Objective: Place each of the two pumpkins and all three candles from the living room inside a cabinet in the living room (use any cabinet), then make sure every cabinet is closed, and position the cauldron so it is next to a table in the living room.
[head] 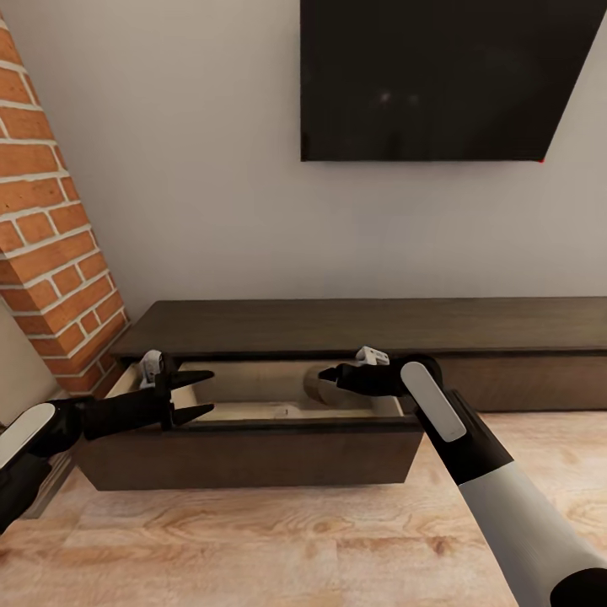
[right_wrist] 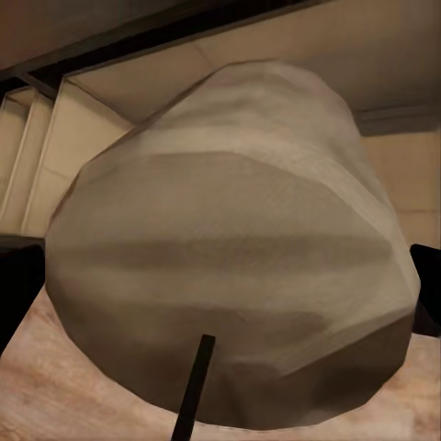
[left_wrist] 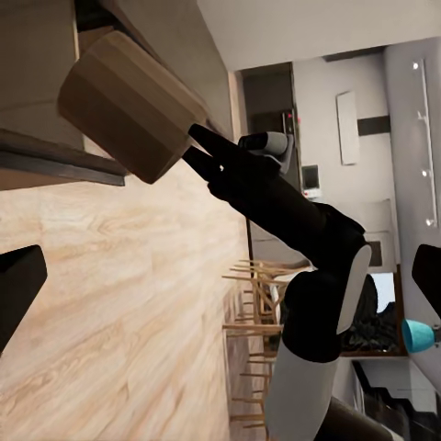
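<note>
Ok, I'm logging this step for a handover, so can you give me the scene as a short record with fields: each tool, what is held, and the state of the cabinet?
left tool: open, empty, over the left end of the open drawer
right tool: shut on the candle, holding it over the drawer
candle: beige cylinder, tilted on its side, above the pale drawer inside
cabinet: long dark brown unit below the wall screen
drawer: pulled out, not closed
floor: light wood
</note>
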